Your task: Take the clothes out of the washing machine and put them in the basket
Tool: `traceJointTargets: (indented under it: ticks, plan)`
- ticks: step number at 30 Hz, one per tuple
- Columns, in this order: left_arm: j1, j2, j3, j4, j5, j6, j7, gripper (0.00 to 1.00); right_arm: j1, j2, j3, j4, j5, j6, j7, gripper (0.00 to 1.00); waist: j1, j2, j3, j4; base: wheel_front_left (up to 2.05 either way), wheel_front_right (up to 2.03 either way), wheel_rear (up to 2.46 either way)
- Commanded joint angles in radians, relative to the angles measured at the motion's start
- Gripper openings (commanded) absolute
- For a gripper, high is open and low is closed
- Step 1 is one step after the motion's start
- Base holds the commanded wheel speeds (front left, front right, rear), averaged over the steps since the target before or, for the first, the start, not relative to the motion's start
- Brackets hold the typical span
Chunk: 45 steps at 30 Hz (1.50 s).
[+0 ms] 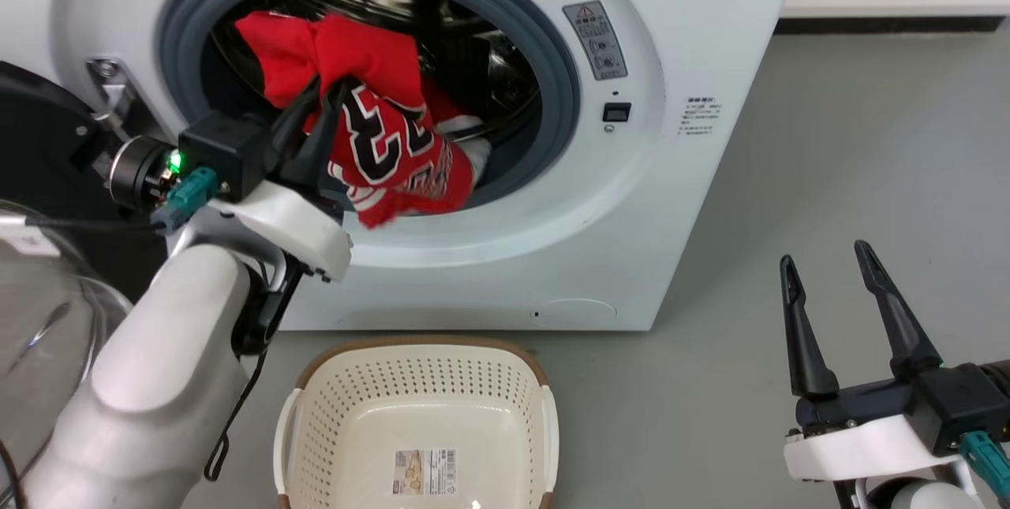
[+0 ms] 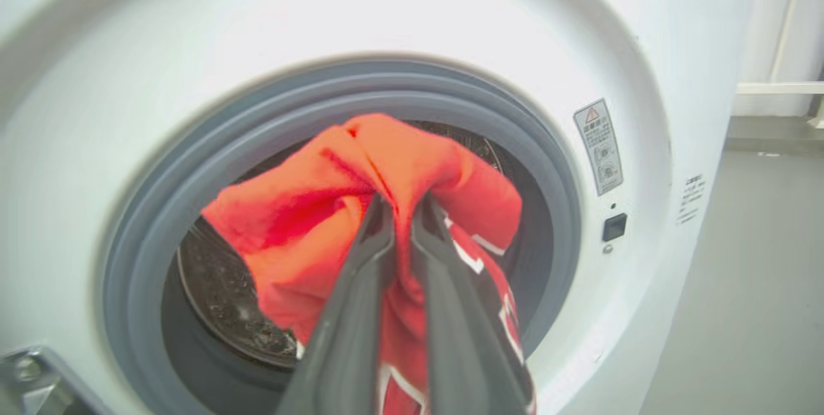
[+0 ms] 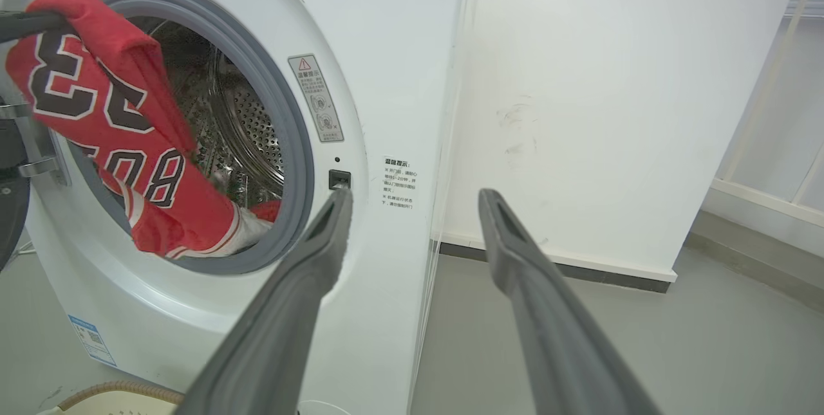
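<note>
While the left gripper (image 1: 331, 87) reaches up to the porthole of the washing machine (image 1: 631, 217), its two dark fingers are pinched narrow on a bunched fold of the red jersey (image 1: 387, 146), cloth pressed between them in the left wrist view, where the gripper (image 2: 402, 206) holds the jersey (image 2: 290, 228) in front of the machine's (image 2: 644, 48) opening. Below the grip, the jersey hangs with its black white-edged numerals showing, and its lower part drapes over the bottom of the grey gasket (image 1: 564, 99), partly outside the perforated steel drum (image 1: 489, 59). Behind it a bit of white fabric (image 1: 473, 138) lies at the drum's lip, touching the jersey; what garment it belongs to I cannot tell. The black-rimmed glass door (image 1: 39, 138) stands swung open at the left. On the grey floor (image 1: 828, 138), just in front of the machine, sits the cream basket (image 1: 418, 343) with its brown rim, a paper sticker (image 1: 426, 471) on its bottom. The right gripper (image 1: 824, 256) hangs low at the right, well apart from the machine, fingers spread wide with nothing between them; its wrist view shows those fingers (image 3: 344, 193) apart before the machine's (image 3: 386, 48) front corner, the jersey (image 3: 96, 100) in the porthole, and the basket's rim (image 3: 116, 389) at the bottom edge.
</note>
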Motion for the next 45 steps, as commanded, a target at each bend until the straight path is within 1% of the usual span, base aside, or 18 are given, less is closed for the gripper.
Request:
traceJointTargets:
  ticks: [1, 7, 8, 9, 13, 16, 21, 25, 30, 37, 41, 43, 45]
  plan:
    - [0.021, 0.01, 0.0, -0.025, 0.002, 0.008, 0.004, 0.0, 0.011, 0.001, 0.001, 0.003, 0.005, -0.001, -0.002, 1.0, 0.0002, 0.0, -0.018, 0.012, 0.0, 0.0, 0.0]
    - [0.134, 0.07, 0.005, -0.258, -0.003, 0.073, 0.065, 0.0, 0.033, 0.001, 0.004, 0.006, 0.012, -0.001, -0.002, 1.0, 0.0002, 0.0, -0.041, 0.02, 0.0, 0.0, 0.0]
    - [0.172, 0.088, 0.01, -0.328, -0.007, 0.095, 0.08, 0.0, 0.039, 0.001, 0.002, 0.007, 0.019, -0.001, -0.002, 1.0, 0.0002, 0.0, -0.047, 0.023, 0.0, 0.0, 0.0]
    - [0.172, 0.088, 0.01, -0.328, -0.007, 0.095, 0.08, 0.0, 0.039, 0.001, 0.002, 0.007, 0.019, -0.001, -0.002, 1.0, 0.0002, 0.0, -0.047, 0.023, 0.0, 0.0, 0.0]
    - [0.246, 0.12, 0.016, -0.445, -0.006, 0.137, 0.102, 0.0, 0.054, 0.001, 0.001, 0.013, 0.022, -0.001, -0.002, 1.0, 0.0002, 0.0, -0.06, 0.032, 0.0, 0.0, 0.0]
    - [0.298, 0.137, 0.01, -0.51, -0.009, 0.158, 0.12, 0.0, 0.056, 0.001, 0.0, 0.015, 0.022, -0.001, -0.002, 1.0, 0.0002, 0.0, -0.062, 0.037, 0.0, 0.0, 0.0]
    - [0.367, 0.151, -0.016, -0.549, -0.009, 0.175, 0.14, 0.0, 0.042, 0.001, -0.004, 0.016, 0.025, -0.001, -0.002, 1.0, 0.0002, 0.0, -0.049, 0.039, 0.0, 0.0, 0.0]
    - [0.405, 0.147, -0.042, -0.526, -0.008, 0.174, 0.138, 0.0, 0.025, 0.001, -0.003, 0.012, 0.023, -0.001, -0.002, 1.0, 0.0002, 0.0, -0.023, 0.034, 0.0, 0.0, 0.0]
    - [0.434, 0.119, -0.079, -0.45, -0.015, 0.153, 0.118, 0.0, -0.002, 0.001, -0.004, 0.004, 0.014, -0.001, -0.002, 1.0, 0.0002, 0.0, 0.032, 0.021, 0.0, 0.0, 0.0]
    - [0.404, 0.062, -0.1, -0.277, -0.038, 0.106, 0.058, 0.0, -0.06, 0.001, -0.008, -0.015, 0.004, -0.001, -0.002, 1.0, 0.0002, 0.0, 0.163, -0.01, 0.0, 0.0, 0.0]
    - [0.365, 0.029, -0.098, -0.155, -0.056, 0.071, 0.036, 0.0, -0.111, 0.001, -0.008, -0.03, 0.004, -0.001, -0.002, 1.0, 0.0002, 0.0, 0.258, -0.036, 0.0, 0.0, 0.0]
    - [0.334, 0.021, -0.104, -0.089, -0.042, 0.059, 0.026, 0.0, -0.137, 0.001, -0.011, -0.036, 0.007, -0.001, -0.002, 1.0, 0.0002, 0.0, 0.307, -0.049, 0.0, 0.0, 0.0]
    - [0.306, -0.002, -0.104, -0.021, -0.045, 0.042, 0.017, 0.0, -0.161, 0.001, -0.016, -0.043, 0.012, -0.001, -0.002, 1.0, 0.0002, 0.0, 0.353, -0.061, 0.0, 0.0, 0.0]
